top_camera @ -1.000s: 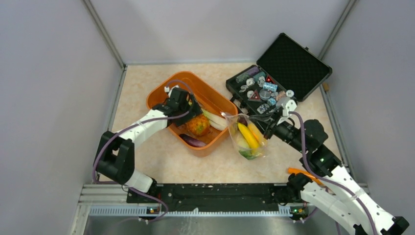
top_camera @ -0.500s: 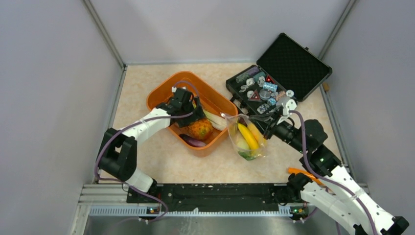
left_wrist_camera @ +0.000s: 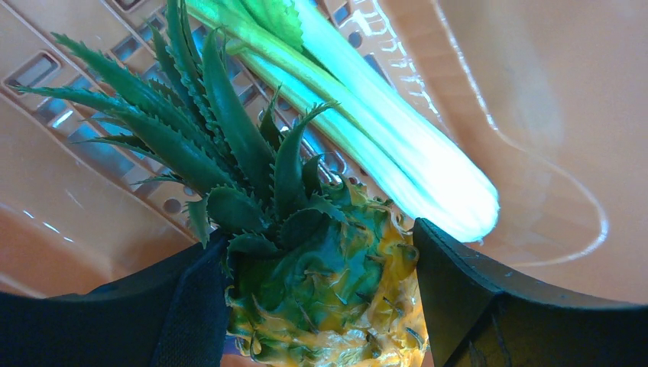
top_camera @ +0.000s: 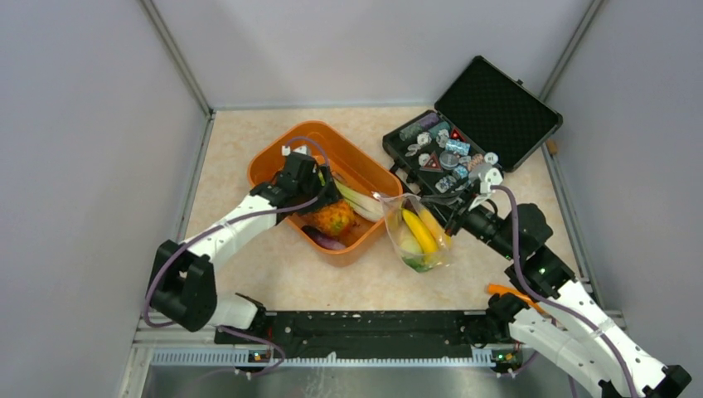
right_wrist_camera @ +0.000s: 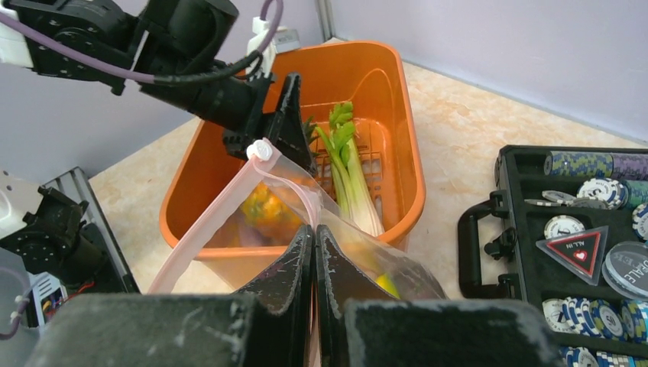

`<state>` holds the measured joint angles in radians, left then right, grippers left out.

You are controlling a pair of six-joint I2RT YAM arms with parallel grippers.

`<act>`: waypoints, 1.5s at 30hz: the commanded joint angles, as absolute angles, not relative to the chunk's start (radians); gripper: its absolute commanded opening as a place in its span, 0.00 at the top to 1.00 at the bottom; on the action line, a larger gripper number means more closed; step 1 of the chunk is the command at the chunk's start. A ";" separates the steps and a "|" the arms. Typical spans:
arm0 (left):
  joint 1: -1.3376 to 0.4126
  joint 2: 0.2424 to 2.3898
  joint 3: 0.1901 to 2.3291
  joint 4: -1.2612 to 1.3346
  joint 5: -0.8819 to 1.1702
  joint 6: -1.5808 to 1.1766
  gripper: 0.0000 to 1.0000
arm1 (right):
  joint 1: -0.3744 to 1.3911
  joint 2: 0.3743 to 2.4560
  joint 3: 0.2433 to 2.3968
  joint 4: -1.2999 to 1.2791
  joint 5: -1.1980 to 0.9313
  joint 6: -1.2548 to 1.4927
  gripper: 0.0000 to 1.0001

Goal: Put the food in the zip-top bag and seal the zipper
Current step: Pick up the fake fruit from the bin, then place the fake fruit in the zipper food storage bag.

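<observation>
Mid-loading, the left hand gripped the pineapple in the orange tub, while the right hand pinched the rim of the zip-top bag just beside it. The pineapple next needed lifting across into the bag's mouth.
</observation>
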<state>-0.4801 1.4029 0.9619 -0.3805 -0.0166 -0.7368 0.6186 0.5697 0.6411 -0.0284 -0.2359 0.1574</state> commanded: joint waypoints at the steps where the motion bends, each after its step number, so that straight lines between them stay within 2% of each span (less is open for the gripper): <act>1: -0.484 1.299 0.958 -0.309 -0.032 -0.715 0.95 | 0.614 0.566 0.643 0.028 -0.213 0.183 1.00; 12: -0.487 1.006 0.955 -0.138 0.020 -0.656 0.97 | 0.614 0.617 0.745 -0.093 -0.102 0.242 1.00; 22: -0.571 0.920 0.976 -0.012 0.087 -0.566 0.98 | 0.616 0.803 0.894 -0.181 0.041 0.488 1.00; 25: -0.678 0.920 1.025 -0.009 0.018 -0.486 0.99 | 0.631 0.830 0.901 -0.155 0.051 0.506 1.00; 33: -0.912 0.958 1.039 0.220 -0.152 -0.362 0.99 | 0.696 0.899 0.965 -0.159 0.132 0.518 1.00; 40: -1.001 1.017 1.054 0.260 -0.258 -0.291 0.99 | 0.711 0.911 0.983 -0.129 0.145 0.546 1.00; 45: -1.075 1.062 0.953 0.484 -0.385 -0.198 1.00 | 0.721 0.907 1.001 -0.101 0.125 0.576 1.00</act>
